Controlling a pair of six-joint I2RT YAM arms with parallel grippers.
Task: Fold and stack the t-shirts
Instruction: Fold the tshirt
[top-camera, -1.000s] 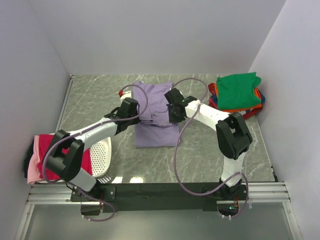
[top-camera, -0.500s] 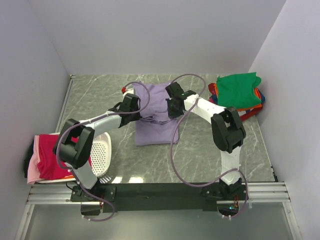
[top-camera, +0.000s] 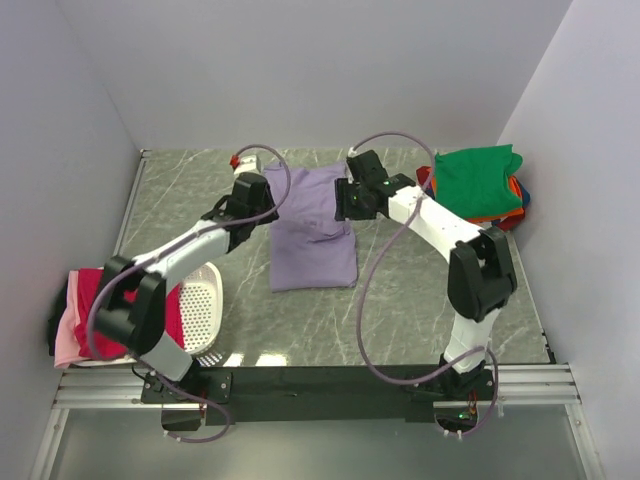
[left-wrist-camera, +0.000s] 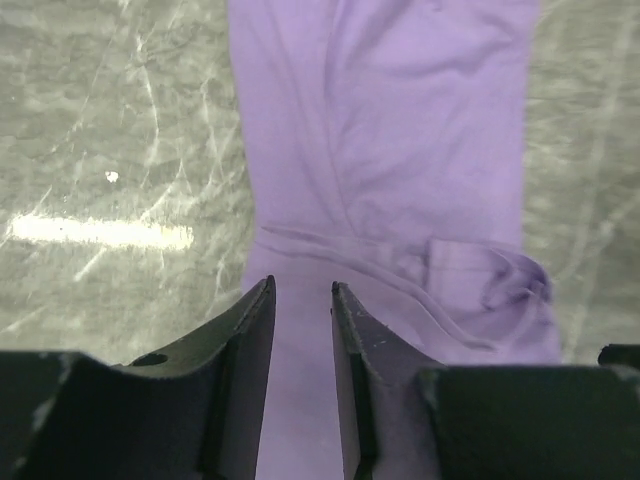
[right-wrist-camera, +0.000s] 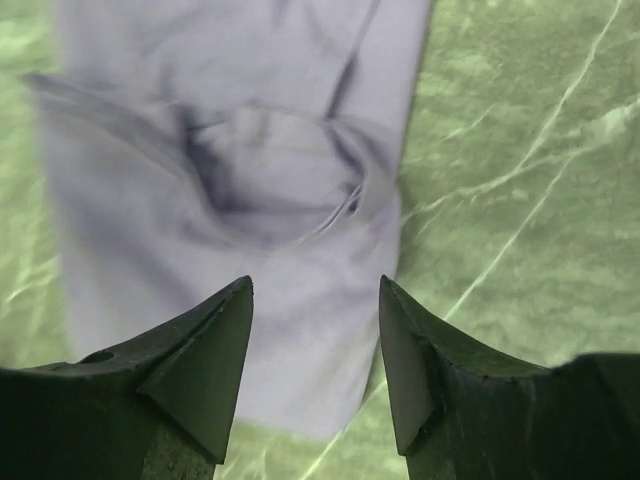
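A lavender t-shirt (top-camera: 312, 235) lies flat as a long folded rectangle in the middle of the table. My left gripper (top-camera: 256, 205) hovers at its far left edge, and in the left wrist view the left gripper (left-wrist-camera: 302, 290) is open by a narrow gap, with only the lavender cloth (left-wrist-camera: 390, 130) below it. My right gripper (top-camera: 347, 200) is at the shirt's far right edge. The right wrist view shows the right gripper (right-wrist-camera: 315, 285) partly open over the wrinkled cloth (right-wrist-camera: 240, 190). A stack of folded t-shirts, green on top (top-camera: 476, 180), sits at the back right.
A white perforated basket (top-camera: 200, 305) stands at the near left, beside magenta and pink shirts (top-camera: 85, 310) draped at the table's left edge. White walls close in the back and both sides. Purple cables loop over both arms.
Both grippers moved toward the far end of the table and opened, letting go of the lavender cloth. The bunched fold they held is still wrinkled and raised.
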